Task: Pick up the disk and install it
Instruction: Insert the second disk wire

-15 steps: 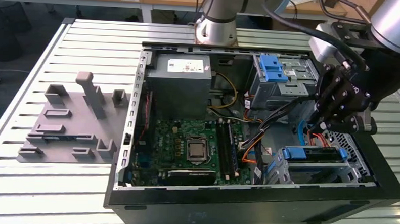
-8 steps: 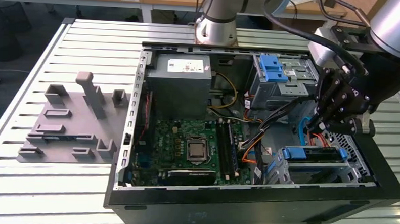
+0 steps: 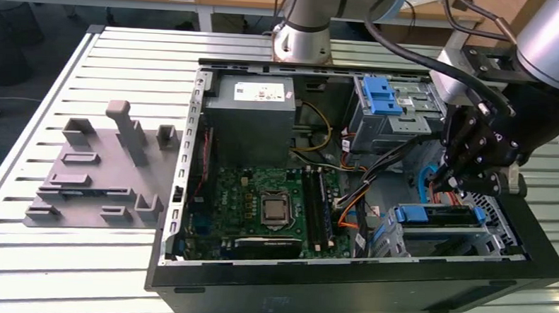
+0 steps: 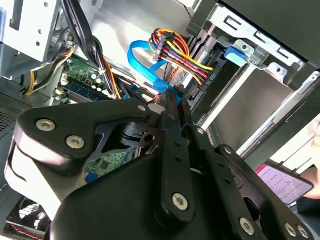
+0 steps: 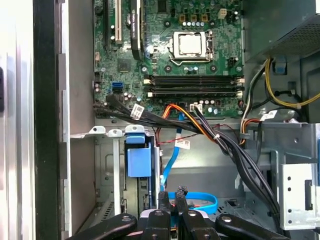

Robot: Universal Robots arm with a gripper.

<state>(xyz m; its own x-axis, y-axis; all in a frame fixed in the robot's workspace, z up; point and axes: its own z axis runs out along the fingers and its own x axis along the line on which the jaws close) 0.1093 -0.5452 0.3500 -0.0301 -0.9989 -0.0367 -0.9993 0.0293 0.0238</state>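
Exterior view, from its left to its right.

- On the slatted table (image 3: 29, 259), the left holds a grey fixture plate (image 3: 94, 184) with upright blocks on it. It lies right beside the case.
- In the middle you see the open computer case (image 3: 349, 294), lying on its side. The large grey metal box (image 3: 248, 102) sits in its far part. The green motherboard (image 3: 258, 198) lies nearer the camera, with the processor in its socket (image 3: 275, 209).
- Right of the box stands a grey metal cage (image 3: 395, 108) with a blue latch (image 3: 384, 96). A bundle of orange, yellow and black wires (image 3: 353, 202) runs between the cage and the board.
- At the right, the gripper (image 3: 448, 186) hangs inside the case, between the cage and the lower bay. In the first wrist view its fingers (image 5: 162, 194) are drawn close together with only a narrow gap. They most likely grip a blue flat cable (image 5: 207, 200), which loops just behind the tips.
- The disk (image 3: 444, 215) sits in the lower bay (image 3: 484, 243) at the case's near right corner, just beside and below the gripper. Its blue rail end (image 3: 412, 214) faces the motherboard. In the first wrist view that blue end (image 5: 137, 161) shows at the mouth of the bay, near the fingertips but not touching them.
- In the second wrist view the gripper (image 4: 172, 97) points toward the wire bundle (image 4: 175, 50).
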